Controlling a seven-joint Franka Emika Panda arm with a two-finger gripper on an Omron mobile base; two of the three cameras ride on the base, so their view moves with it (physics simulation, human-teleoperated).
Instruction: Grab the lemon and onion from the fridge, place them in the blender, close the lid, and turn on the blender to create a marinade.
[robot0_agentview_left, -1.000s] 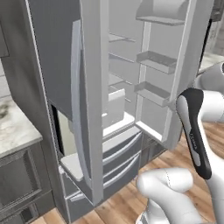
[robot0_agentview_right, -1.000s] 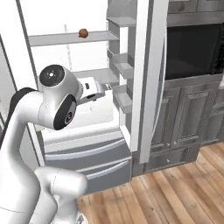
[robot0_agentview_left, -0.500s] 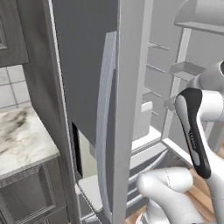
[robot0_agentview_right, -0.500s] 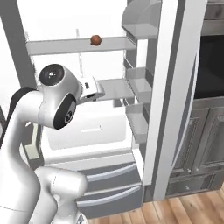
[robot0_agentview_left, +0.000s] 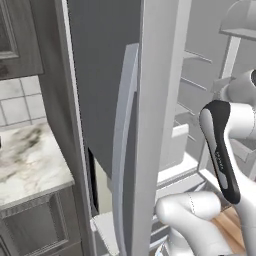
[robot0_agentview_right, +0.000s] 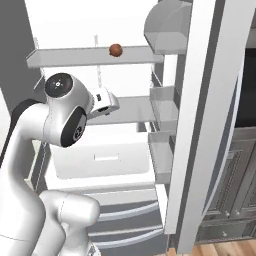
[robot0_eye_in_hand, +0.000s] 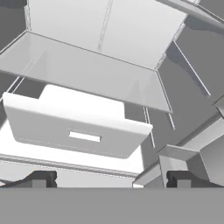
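The onion (robot0_agentview_right: 115, 49), a small orange-brown bulb, rests on the fridge's upper shelf (robot0_agentview_right: 75, 56) in the right base view. My hand (robot0_agentview_right: 103, 102) is held in front of the middle shelf, below and a little left of the onion. In the hand view my gripper (robot0_eye_in_hand: 110, 178) is open, its two dark fingertips (robot0_eye_in_hand: 41, 178) far apart with nothing between them. It faces a grey shelf (robot0_eye_in_hand: 87, 74) and a white drawer (robot0_eye_in_hand: 74, 127) inside the fridge (robot0_agentview_right: 115, 150). The lemon, the blender and the lid are out of view.
The open fridge door (robot0_agentview_right: 200, 125) with its grey bins (robot0_agentview_right: 162, 155) stands close on the right. The other door (robot0_agentview_left: 145, 125) and its long handle rise in the middle of the left base view. A marble counter (robot0_agentview_left: 27, 160) lies to the left. Grey lower drawers (robot0_agentview_right: 130, 215) sit below.
Both base views have shifted and the fridge interior looms larger, so the base has driven closer. The arm's pose looks the same and the gripper has stayed open.
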